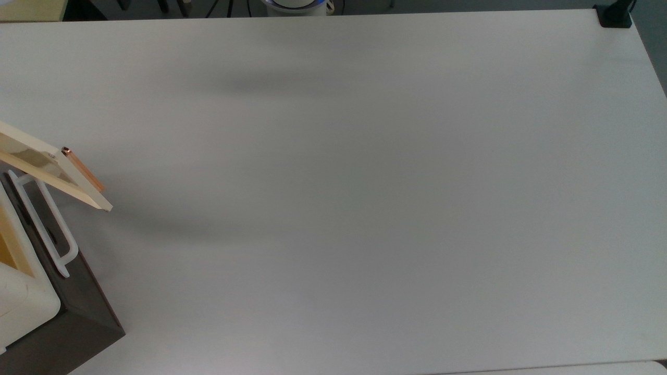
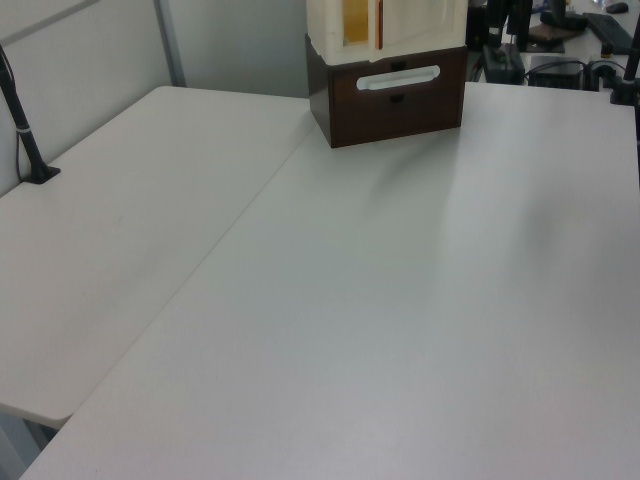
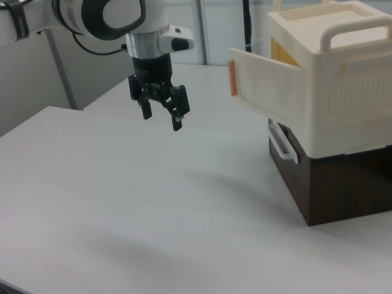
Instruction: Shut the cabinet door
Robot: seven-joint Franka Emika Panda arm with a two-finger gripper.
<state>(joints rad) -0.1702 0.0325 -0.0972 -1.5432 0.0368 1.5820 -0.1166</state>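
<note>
Top view: the door point(image 1: 54, 174) juts open at far left, above the cabinet point(image 1: 31, 291). Left view: cabinet top centre on the table point(image 2: 400, 300). Right view: gripper point(image 3: 162, 116) upper left, fingers apart, empty, well apart from the door.

Setting: robotics lab or test bench in an office-type room.
Evidence: large plain white worktop point(image 1: 365, 182), made of two slabs joined edge to edge in the left view; black clamp mounts with poles at its edges point(image 2: 30, 150); grey partition panels point(image 2: 90, 70) behind; a robot arm point(image 3: 92, 18) with a gripper point(image 3: 160, 113) hanging over the surface; monitors, cables and desk equipment point(image 2: 560, 40) in the left view's far right corner.
</note>
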